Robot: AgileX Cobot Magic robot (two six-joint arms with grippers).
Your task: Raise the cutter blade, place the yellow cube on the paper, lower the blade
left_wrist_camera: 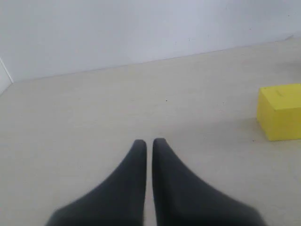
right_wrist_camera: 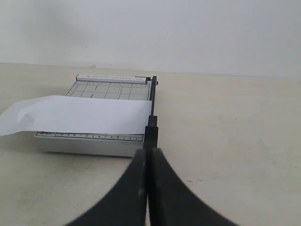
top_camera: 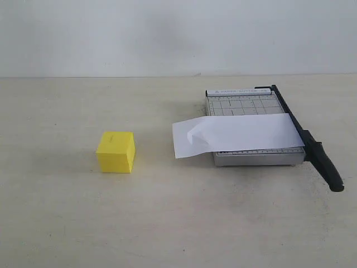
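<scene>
The yellow cube (top_camera: 115, 152) sits on the table left of the cutter; it also shows at the edge of the left wrist view (left_wrist_camera: 280, 112). The paper (top_camera: 237, 134) lies across the grey gridded base (top_camera: 245, 105), its curled end hanging off toward the cube. The cutter blade (top_camera: 304, 137) lies down flat along the base's right edge, over the paper. My left gripper (left_wrist_camera: 149, 141) is shut and empty, well apart from the cube. My right gripper (right_wrist_camera: 148, 150) is shut and empty, lined up with the blade (right_wrist_camera: 151, 108) but short of it. Neither gripper appears in the exterior view.
The beige table (top_camera: 178, 223) runs back to a plain white wall (top_camera: 167, 33). The blade's thick handle (top_camera: 326, 167) sticks out past the base's front corner toward the table's front right.
</scene>
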